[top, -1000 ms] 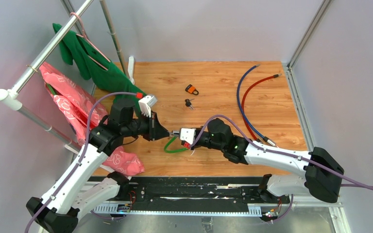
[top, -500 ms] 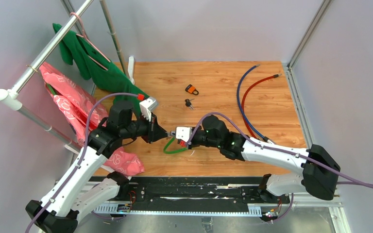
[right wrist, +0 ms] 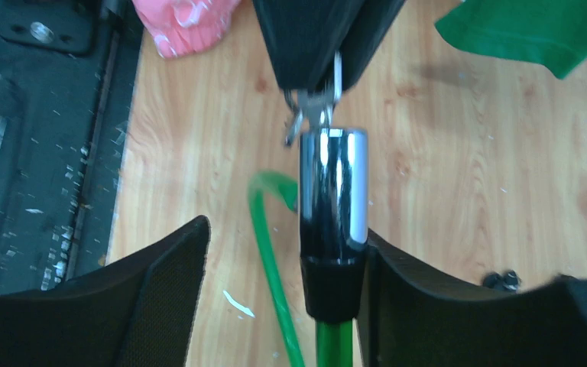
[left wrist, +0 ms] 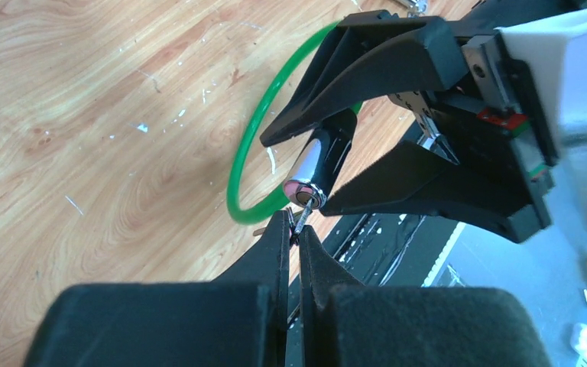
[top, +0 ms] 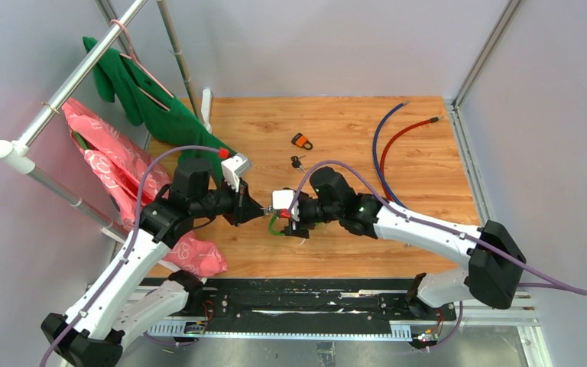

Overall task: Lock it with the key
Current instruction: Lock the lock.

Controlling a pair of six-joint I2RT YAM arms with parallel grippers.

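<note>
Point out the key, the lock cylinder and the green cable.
Key [right wrist: 319, 115]: right wrist view, blade by the cylinder's end.
Lock cylinder [right wrist: 335, 187]: right wrist view, chrome barrel's middle.
Green cable [right wrist: 333, 345]: right wrist view, stub under the black collar.

You see a green cable [right wrist: 333, 348] with a chrome-and-black lock barrel [right wrist: 333, 183], your light wood-grain bench [top: 351, 122], and pink patterned cloth [top: 103, 164].

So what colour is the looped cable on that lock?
The cable is bright green, clearest in the left wrist view.
</note>
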